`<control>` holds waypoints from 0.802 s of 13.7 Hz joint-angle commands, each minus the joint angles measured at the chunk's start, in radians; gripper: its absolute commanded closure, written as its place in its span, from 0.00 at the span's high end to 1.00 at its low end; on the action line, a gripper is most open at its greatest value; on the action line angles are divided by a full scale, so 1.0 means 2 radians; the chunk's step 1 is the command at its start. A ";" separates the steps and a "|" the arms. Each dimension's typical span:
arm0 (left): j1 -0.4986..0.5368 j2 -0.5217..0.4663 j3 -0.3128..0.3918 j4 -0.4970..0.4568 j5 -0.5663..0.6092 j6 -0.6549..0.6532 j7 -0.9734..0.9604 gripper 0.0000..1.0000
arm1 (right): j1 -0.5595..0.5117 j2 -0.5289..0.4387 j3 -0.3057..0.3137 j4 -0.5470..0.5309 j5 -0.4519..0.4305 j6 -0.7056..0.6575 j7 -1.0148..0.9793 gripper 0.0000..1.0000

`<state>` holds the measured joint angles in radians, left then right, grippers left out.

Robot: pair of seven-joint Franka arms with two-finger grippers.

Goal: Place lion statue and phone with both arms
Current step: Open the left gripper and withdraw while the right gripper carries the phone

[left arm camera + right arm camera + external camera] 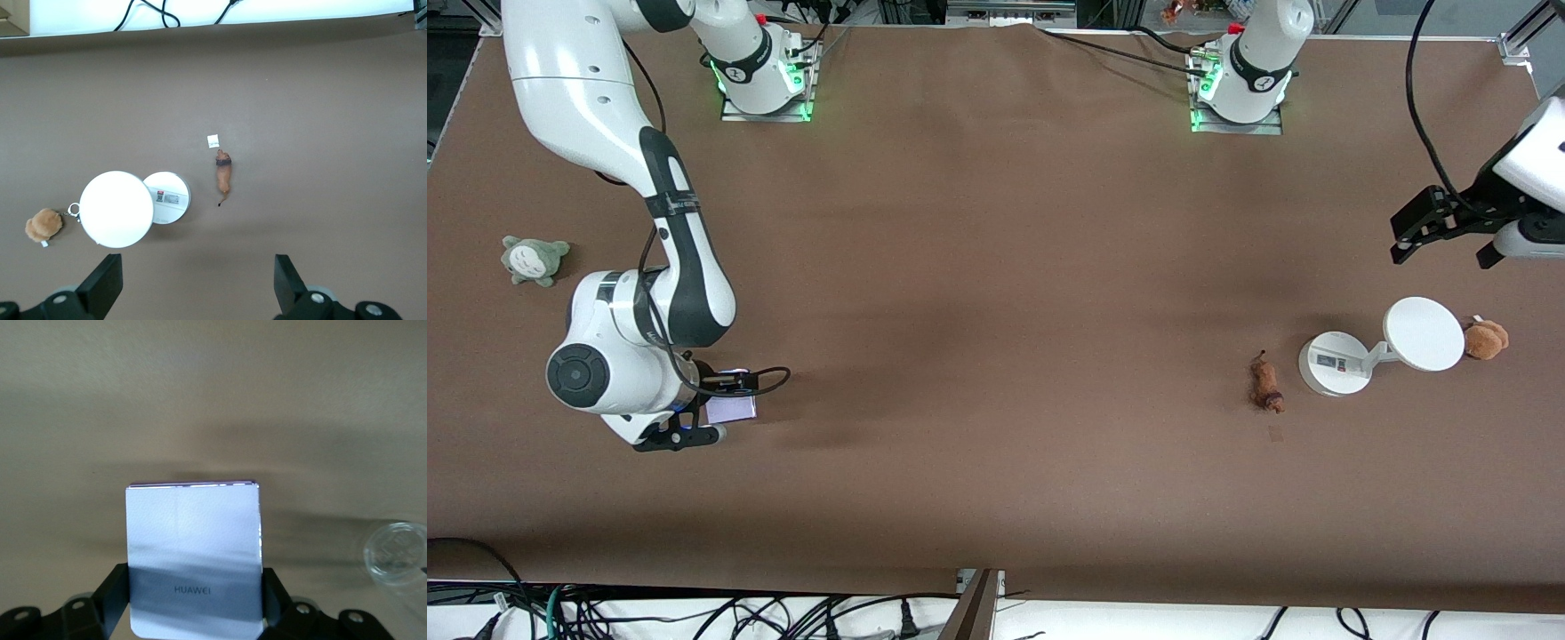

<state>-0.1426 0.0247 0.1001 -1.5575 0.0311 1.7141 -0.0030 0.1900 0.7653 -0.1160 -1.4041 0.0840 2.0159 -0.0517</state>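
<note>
Honestly, right gripper [710,416] clamped on phone [731,408], edge grip (might slip); left gripper [1440,233] fingers apart, above stand [1334,363], lion statue [1265,382] untouched.

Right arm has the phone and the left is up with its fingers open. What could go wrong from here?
1. The right gripper pinches the phone only along its lower edges; most of the slab sticks out, so a fast swing might shift it.
2. The lion statue lies close beside the white stand; the left gripper with its wide-open fingers could knock the stand's base when it descends.
3. A small white tag lies by the lion's head and could get pinched too.
</note>
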 commanded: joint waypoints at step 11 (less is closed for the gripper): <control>-0.005 0.022 -0.055 0.068 0.007 -0.103 -0.096 1.00 | -0.006 -0.003 -0.021 -0.066 -0.005 0.077 0.012 0.41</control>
<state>-0.1547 0.0500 -0.0180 -1.4758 0.0324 1.5404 -0.1908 0.1811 0.7796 -0.1550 -1.5123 0.0840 2.1555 -0.0428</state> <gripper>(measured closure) 0.000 0.167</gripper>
